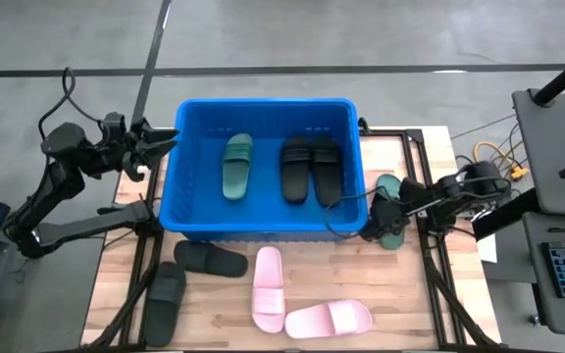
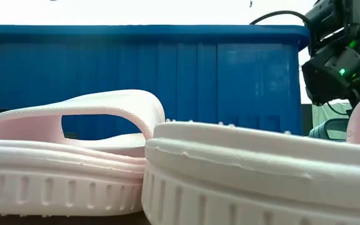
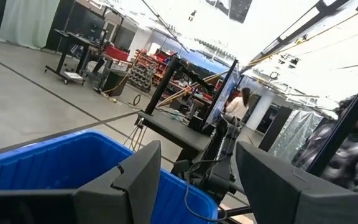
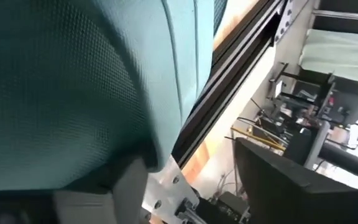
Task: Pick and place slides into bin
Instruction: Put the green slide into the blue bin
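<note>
The blue bin (image 1: 263, 104) stands mid-table and holds one green slide (image 1: 237, 165) and two black slides (image 1: 311, 169). Another green slide (image 1: 389, 186) lies on the table beside the bin's right wall. My right gripper (image 1: 382, 220) is low over its middle, open and slanting down. In the right wrist view this slide (image 4: 73, 81) fills much of the left half. My left gripper (image 1: 161, 147) hovers open and empty above the bin's left rim. Two black slides (image 1: 209, 259) and two pink slides (image 1: 269, 286) lie near the front edge. My right gripper has its fingers over the green slide's middle, coming slanting down from the table's right side. Whether a finger touches the foam, I cannot tell. The slide lies flat on the table.
Black frame rails (image 1: 428, 245) run along the table's right and left sides. A cable (image 1: 346, 206) loops over the bin's near right corner. In the low view the pink slides (image 2: 230, 175) block most of the table. Bare wood shows at the front right.
</note>
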`<state>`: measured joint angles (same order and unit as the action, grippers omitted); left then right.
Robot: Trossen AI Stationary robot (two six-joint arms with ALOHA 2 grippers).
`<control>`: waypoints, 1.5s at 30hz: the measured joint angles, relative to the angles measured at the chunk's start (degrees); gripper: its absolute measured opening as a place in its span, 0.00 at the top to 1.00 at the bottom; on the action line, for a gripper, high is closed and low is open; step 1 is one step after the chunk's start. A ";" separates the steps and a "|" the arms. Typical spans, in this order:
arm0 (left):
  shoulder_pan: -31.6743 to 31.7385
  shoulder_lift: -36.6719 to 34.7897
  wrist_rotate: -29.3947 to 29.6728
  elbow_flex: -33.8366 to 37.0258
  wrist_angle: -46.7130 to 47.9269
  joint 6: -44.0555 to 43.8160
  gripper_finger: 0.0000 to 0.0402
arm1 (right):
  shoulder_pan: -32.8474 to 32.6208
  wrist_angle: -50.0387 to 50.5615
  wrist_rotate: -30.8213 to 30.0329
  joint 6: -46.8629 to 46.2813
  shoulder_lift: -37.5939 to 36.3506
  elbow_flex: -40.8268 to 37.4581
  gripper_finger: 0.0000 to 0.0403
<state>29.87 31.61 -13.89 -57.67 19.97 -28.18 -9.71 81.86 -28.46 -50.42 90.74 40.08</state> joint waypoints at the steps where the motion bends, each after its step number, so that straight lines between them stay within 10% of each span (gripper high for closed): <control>1: 0.01 -0.13 0.00 0.00 0.01 0.00 0.52 | 0.10 -0.05 -0.22 -0.14 0.44 0.04 0.47; 12: 0.01 -0.69 0.02 0.00 0.00 0.00 0.52 | 0.02 0.02 -2.53 1.23 -0.95 0.88 0.95; 45: 0.01 -0.63 0.02 0.00 0.00 0.07 0.52 | 0.00 8.11 -1.33 -10.27 -19.08 5.01 0.98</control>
<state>29.89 30.98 -13.87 -57.67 19.96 -28.12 -9.71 89.97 -29.79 -60.69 71.65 45.08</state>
